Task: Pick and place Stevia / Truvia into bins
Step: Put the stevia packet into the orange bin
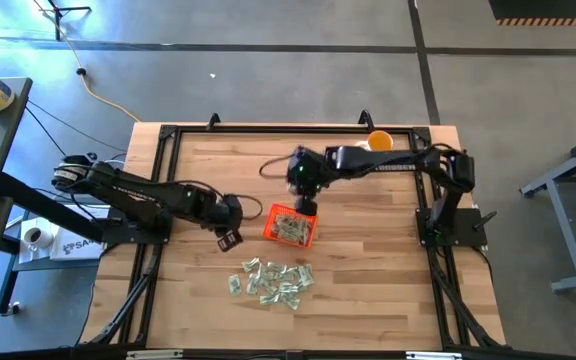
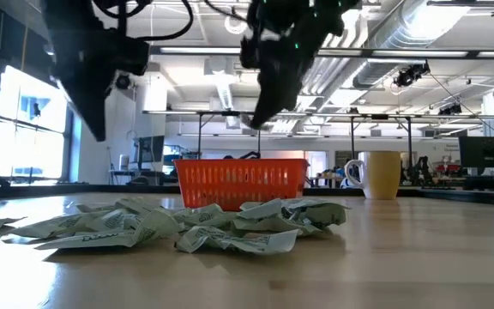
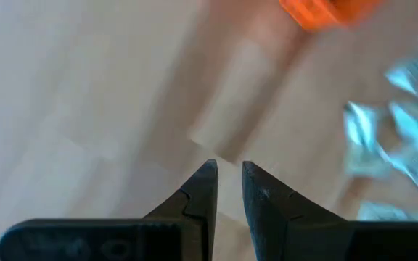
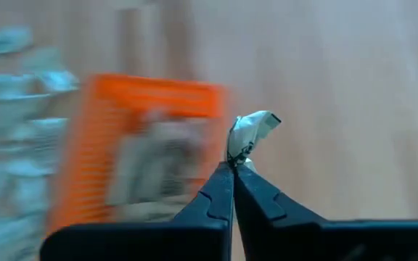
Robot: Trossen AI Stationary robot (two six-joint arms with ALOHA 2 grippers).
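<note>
The right gripper (image 4: 232, 168) has its fingers pressed together on a crumpled sweetener packet (image 4: 251, 133), which sticks out past the fingertips. Just beyond and to one side of that gripper lies the orange tray (image 4: 147, 98), with packets already lying inside it; from above, the gripper (image 1: 306, 205) hangs at the tray's far edge, the tray (image 1: 271, 226) sitting on the wooden table (image 1: 368, 270). Nearer the table's front, past the tray from the right gripper, the loose pile of packets (image 1: 271, 281) is spread on the wood. The left gripper (image 3: 228, 177) hovers over bare wood just beside the tray, its fingers held slightly apart with nothing between them. Behind the right arm stands an orange-yellow cup (image 1: 379, 141).
</note>
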